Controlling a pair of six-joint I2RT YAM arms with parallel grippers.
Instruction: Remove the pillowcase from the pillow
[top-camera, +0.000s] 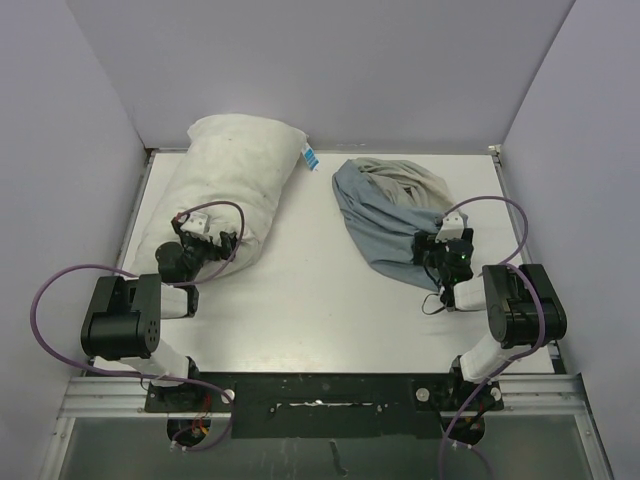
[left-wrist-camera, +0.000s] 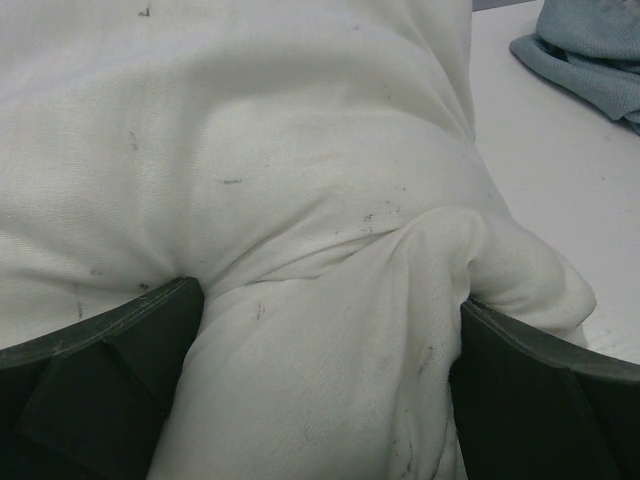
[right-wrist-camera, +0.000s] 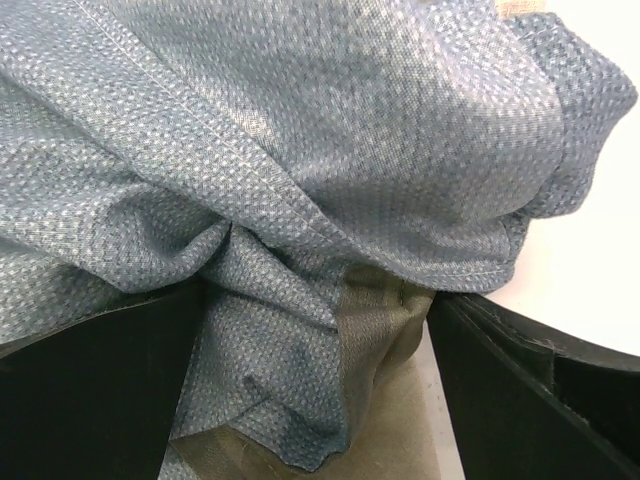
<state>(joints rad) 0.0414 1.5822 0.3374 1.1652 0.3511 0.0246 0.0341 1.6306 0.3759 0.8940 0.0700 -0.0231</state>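
case (top-camera: 380, 212) lying apart from pillow (top-camera: 235, 175) — left pincer (top-camera: 214, 243) open around pillow, right pincer (top-camera: 438, 251) open around case — neither needing release

pillow (top-camera: 232, 185) left on table (top-camera: 310, 290) | pillowcase (top-camera: 385, 215) right, well apart

At the black left gripper (left-wrist-camera: 320, 400) the pillow (left-wrist-camera: 300, 150) is off-white with dark specks; its tag (top-camera: 310, 156), beyond that claw, is blue and white. At the black right gripper (right-wrist-camera: 310, 400) the pillowcase (right-wrist-camera: 300, 130) is speckled blue-grey with an olive-tan patch.
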